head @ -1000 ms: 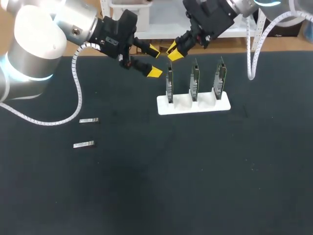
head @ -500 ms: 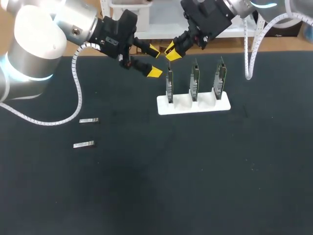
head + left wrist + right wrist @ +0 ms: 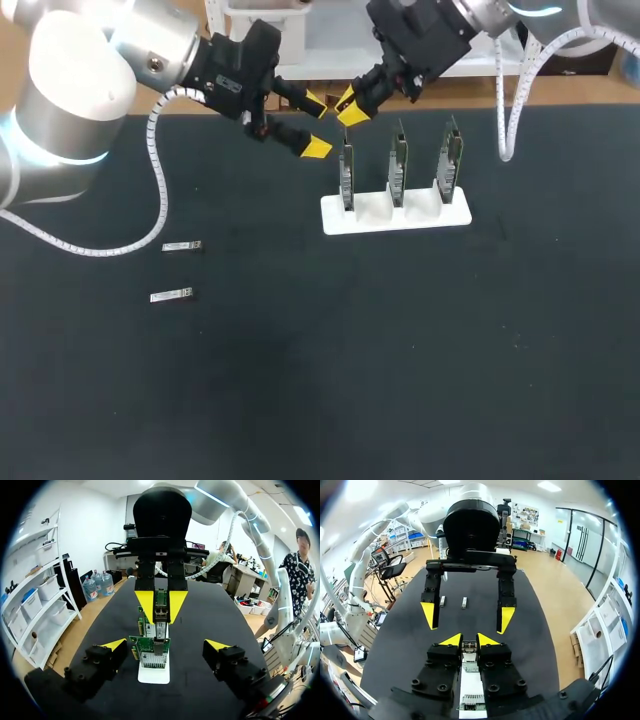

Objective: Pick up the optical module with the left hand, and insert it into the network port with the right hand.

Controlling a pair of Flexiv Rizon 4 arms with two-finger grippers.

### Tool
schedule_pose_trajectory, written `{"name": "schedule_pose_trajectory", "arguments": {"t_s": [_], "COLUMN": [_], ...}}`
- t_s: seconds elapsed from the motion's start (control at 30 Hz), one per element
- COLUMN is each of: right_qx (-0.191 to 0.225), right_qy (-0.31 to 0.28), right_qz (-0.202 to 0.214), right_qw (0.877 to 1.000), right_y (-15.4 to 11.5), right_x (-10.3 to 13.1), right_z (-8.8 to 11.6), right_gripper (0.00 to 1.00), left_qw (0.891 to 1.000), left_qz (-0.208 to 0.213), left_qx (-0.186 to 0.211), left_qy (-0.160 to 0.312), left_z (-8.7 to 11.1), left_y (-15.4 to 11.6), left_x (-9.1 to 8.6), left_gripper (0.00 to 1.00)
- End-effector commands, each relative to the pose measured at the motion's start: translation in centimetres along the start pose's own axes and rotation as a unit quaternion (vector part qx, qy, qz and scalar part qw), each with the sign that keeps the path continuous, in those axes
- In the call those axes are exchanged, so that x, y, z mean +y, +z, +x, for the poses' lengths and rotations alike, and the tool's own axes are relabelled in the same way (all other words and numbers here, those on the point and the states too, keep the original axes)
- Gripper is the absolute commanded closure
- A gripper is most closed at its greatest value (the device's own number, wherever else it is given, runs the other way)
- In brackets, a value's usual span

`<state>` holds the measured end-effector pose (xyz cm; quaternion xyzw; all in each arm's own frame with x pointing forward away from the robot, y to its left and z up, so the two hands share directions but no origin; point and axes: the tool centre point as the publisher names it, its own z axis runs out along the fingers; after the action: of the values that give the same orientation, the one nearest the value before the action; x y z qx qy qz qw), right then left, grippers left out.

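My right gripper is shut on a small silver optical module, held just above the leftmost of three upright network cards in a white stand. In the left wrist view that module shows between the right gripper's yellow tips, over the nearest card. My left gripper hovers open and holds nothing, just left of the right gripper and facing it. The right wrist view shows the left gripper's fingers spread wide beyond the module.
Two spare optical modules lie on the black mat at the left; the right wrist view shows them beyond the left gripper. The other two cards stand to the right in the stand.
My right gripper with the module has shifted slightly to the left, closer to the left gripper. The left arm has kept still.
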<state>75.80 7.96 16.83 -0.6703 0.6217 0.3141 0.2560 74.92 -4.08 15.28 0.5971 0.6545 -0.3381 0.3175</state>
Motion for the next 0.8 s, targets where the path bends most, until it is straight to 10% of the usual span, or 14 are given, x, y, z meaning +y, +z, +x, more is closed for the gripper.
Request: {"name": "schedule_pose_trajectory", "arguments": {"t_s": [0.03,0.8], "right_qx": [0.001,0.002], "right_qy": [-0.001,-0.006], "right_qz": [-0.002,-0.004], "right_qw": [1.0,1.0], "right_y": [0.35,0.37], "right_x": [-0.15,-0.26], "right_z": [0.32,-0.03], "right_gripper": [1.0,1.0], "left_qw": [1.0,1.0], "left_qz": [0.002,0.002], "left_qx": [0.002,0.002], "left_qy": [0.0,0.0], "left_z": [-0.08,-0.08], "left_y": [0.04,0.04], "left_x": [0.21,0.21], "left_gripper": [0.0,0.0]}}
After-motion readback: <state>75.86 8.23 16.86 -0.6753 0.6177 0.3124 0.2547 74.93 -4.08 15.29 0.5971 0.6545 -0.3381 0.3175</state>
